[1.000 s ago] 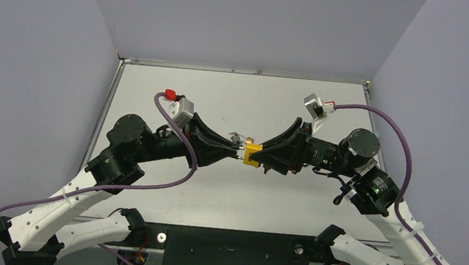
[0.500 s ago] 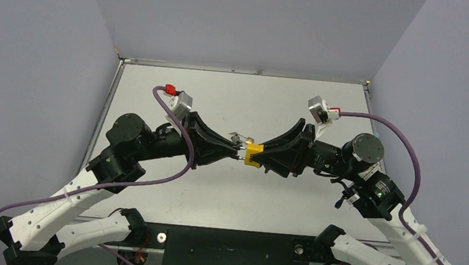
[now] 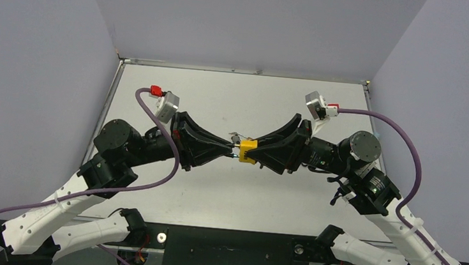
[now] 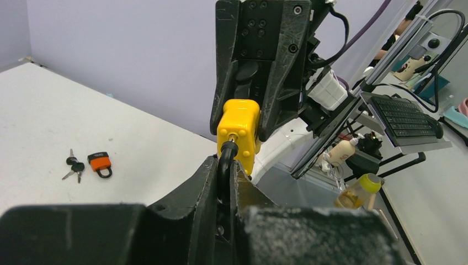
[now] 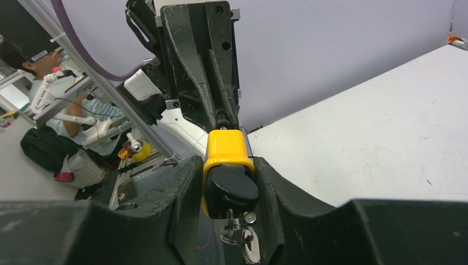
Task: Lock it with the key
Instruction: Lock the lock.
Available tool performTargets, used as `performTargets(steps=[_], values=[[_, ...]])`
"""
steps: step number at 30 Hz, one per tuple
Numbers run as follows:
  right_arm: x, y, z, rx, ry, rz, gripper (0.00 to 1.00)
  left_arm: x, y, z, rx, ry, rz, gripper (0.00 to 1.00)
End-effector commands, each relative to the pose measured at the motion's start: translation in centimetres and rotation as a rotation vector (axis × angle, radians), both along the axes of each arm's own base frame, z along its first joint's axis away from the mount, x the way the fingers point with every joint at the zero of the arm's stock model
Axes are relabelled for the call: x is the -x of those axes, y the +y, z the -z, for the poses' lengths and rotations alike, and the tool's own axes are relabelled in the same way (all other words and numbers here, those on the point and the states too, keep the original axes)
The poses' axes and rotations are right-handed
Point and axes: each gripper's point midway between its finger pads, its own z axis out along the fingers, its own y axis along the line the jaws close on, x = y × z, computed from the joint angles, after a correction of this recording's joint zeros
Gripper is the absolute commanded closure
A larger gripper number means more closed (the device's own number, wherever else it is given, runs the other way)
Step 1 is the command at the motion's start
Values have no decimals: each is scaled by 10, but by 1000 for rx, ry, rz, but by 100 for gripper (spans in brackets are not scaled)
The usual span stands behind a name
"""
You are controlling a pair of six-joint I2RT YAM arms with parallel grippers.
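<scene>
Top external view: the left arm reaches in from the near left corner of the table (image 3: 178, 83). The left gripper (image 3: 233, 151) is pinched nearly shut on the black shackle (image 4: 223, 161) of a yellow padlock (image 3: 247, 151), which is held in the air over the middle of the table. From the right, the right gripper (image 3: 257, 151) clamps the padlock's yellow body between half-spread fingers.

In this view the two sets of black fingers cover most of the shackle but leave much of the body in sight. The right wrist view shows a black-headed key (image 5: 232, 186) seated in the padlock's underside, with a small ring (image 5: 238, 234) hanging from it.

Just behind the grippers, toward the far edge, the bunch of thin black-headed keys (image 4: 73, 165) lies flat on the table. A small orange padlock (image 4: 100, 162) sits just to its right, and neither gripper touches either one.

Beyond the table, the left wrist view catches a keyboard (image 4: 405, 113) and a yellow-capped bottle (image 4: 359, 190).
</scene>
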Motion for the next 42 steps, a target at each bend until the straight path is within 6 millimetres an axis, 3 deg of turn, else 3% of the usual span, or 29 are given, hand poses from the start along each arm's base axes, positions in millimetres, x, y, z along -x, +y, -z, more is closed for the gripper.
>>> performTargets(steps=[1,7,25,32,42], values=[[-12,20,-11,-58,38,-12,100,17,-4,-22,75,-87,44,100],[-7,26,-23,-112,44,-47,100,15,-5,-19,56,-93,11,100],[-11,63,-18,-43,41,-53,100,5,-25,7,-47,60,-16,100],[-14,62,-15,-14,44,-29,100,5,-25,11,-44,74,-25,100],[-21,46,-16,-20,21,16,100,-10,3,-9,10,66,-143,100]])
